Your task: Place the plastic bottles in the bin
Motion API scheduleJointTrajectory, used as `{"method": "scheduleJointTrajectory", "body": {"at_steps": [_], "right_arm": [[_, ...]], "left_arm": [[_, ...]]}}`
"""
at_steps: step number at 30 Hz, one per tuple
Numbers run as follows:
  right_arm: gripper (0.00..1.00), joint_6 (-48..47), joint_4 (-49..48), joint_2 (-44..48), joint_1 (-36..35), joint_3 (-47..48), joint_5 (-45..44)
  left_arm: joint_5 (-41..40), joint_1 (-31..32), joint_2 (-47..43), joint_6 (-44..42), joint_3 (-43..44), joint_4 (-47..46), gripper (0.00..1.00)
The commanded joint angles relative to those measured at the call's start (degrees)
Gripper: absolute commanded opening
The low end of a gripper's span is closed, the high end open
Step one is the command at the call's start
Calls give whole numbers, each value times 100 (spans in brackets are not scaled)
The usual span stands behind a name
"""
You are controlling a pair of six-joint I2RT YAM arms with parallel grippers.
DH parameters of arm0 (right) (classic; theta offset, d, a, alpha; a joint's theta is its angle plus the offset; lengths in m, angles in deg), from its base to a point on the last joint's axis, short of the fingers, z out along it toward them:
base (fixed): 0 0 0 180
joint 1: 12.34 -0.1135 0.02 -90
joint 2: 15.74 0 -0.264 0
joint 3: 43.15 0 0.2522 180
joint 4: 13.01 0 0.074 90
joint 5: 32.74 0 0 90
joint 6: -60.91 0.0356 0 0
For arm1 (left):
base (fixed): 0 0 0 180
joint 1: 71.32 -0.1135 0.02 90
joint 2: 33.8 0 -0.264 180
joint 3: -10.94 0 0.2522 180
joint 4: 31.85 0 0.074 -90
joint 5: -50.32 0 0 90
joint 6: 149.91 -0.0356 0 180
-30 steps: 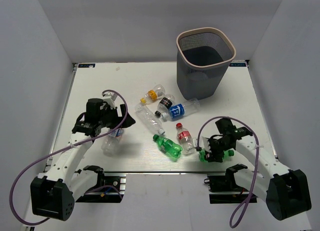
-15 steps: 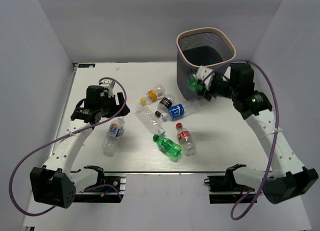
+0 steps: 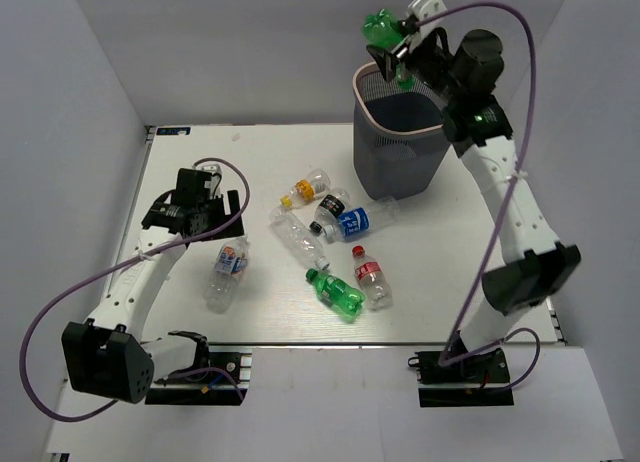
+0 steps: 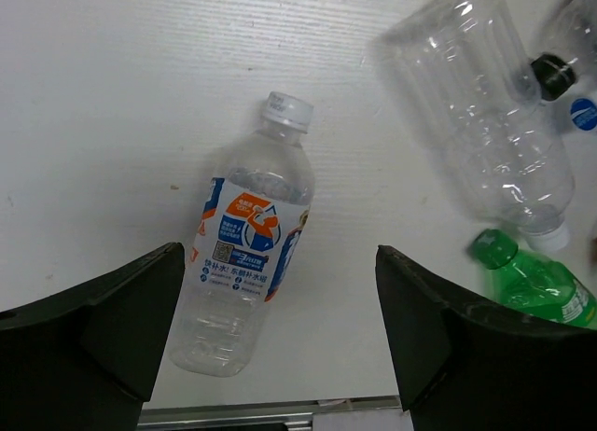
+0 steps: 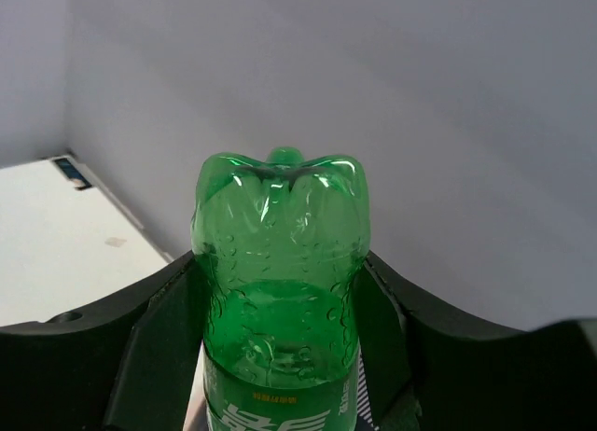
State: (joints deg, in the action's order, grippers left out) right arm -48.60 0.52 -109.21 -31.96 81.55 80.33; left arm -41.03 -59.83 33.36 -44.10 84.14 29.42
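Observation:
My right gripper is shut on a green bottle, held high over the back left rim of the dark mesh bin. In the right wrist view the green bottle stands base up between the fingers of the right gripper. My left gripper is open and empty above a clear bottle with a blue and orange label. In the left wrist view that bottle lies on the table under the left gripper, nearer the left finger.
Several bottles lie mid-table in front of the bin: a yellow-capped one, a black-capped one, a blue-labelled one, a big clear one, a red-labelled one and a green one.
My right arm has carried the green bottle from the near right of the table, past the bin's front, up above its rim. My left gripper has drawn back a little to the left.

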Motion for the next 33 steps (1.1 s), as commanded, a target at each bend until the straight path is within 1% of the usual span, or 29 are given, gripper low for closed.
{"method": "scheduleJointTrajectory", "body": {"at_steps": [1, 2, 3, 4, 6, 7, 10, 13, 14, 15, 16, 17, 18, 19, 20, 22, 23, 24, 25, 26, 27, 28, 29, 30, 31, 32, 33], "right_arm": [[0, 421, -278, -715, 177, 569, -996], [0, 508, -232, -1099, 299, 718, -1137], [4, 527, -188, -1190, 335, 841, -1155], [18, 553, -57, -1374, 379, 894, -1208], [58, 737, 23, -1611, 537, 1070, -1173], [90, 764, 336, -1735, 642, 1192, -1138], [90, 1097, 611, -1763, 809, 1361, -797], [90, 1273, 481, -1324, 933, 949, -411], [90, 1291, 471, -1236, 933, 652, -304], [90, 1292, 497, -878, 968, 544, 62], [90, 1300, 498, -770, 1047, 430, 266], [90, 1231, 645, -430, 1100, 98, 1034], [90, 1178, 734, -331, 1109, -9, 1329], [90, 1125, 978, -138, 1135, -97, 1610], [90, 1046, 1329, -93, 1127, -272, 2274], [90, 660, 1806, 214, 1135, -737, 2666], [90, 380, 2181, 267, 1109, -992, 3077], [90, 90, 2542, 329, 1100, -1204, 3185], [90, -252, 2754, 460, 1109, -1284, 3325], [90, -395, 3200, 487, 1092, -1389, 3335], [90, -657, 3335, 592, 1083, -1730, 3327], [90, -938, 3441, 706, 1083, -1838, 3301], [87, -1097, 3764, 768, 1074, -1960, 3231], [82, -1621, 3863, 917, 1074, -2327, 3187], [76, -1861, 3994, 1040, 1065, -2461, 3177], [56, -2081, 4431, 1189, 1048, -2715, 3108], [43, -2693, 4548, 1269, 1048, -2979, 3072]], "left_arm": [[-156, 64, 95, 36, -134, 49, 93], [-156, 64, 96, 36, -195, 48, 93], [-225, 64, 226, 36, -196, -30, 94], [-226, 64, 280, 36, -196, -83, 94], [-296, 64, 446, -34, -196, -136, 95], [-296, 64, 500, -34, -196, -136, 95], [-296, 64, 701, -140, -248, -268, 96], [-296, 64, 886, -201, -249, -268, 96], [-348, 117, 1018, -201, -249, -268, 96], [-410, 117, 1080, -201, -249, -268, 96], [-410, 117, 1150, -201, -249, -216, 96], [-463, 169, 1290, -201, -301, -215, 96], [-463, 170, 1378, -201, -354, -215, 96], [-463, 222, 1466, -201, -354, -215, 96], [-463, 275, 1563, -201, -354, -215, 96], [-463, 327, 1844, -201, -416, -215, 96], [-463, 389, 1923, -201, -468, -215, 96], [-463, 389, 2002, -201, -468, -215, 96], [-515, 450, 2134, -201, -468, -215, 94], [-577, 512, 2135, -201, -468, -163, 90], [-577, 513, 2187, -201, -416, -163, 85], [-638, 565, 2188, -201, -416, -163, 77], [-639, 565, 2083, -201, -285, -163, 56], [-700, 617, 2004, -201, -214, -102, 46], [-701, 618, 1925, -201, -127, -14, 40], [-701, 618, 1776, -201, 135, 39, 30], [-544, 670, 1705, -201, 303, 39, 26]]}}
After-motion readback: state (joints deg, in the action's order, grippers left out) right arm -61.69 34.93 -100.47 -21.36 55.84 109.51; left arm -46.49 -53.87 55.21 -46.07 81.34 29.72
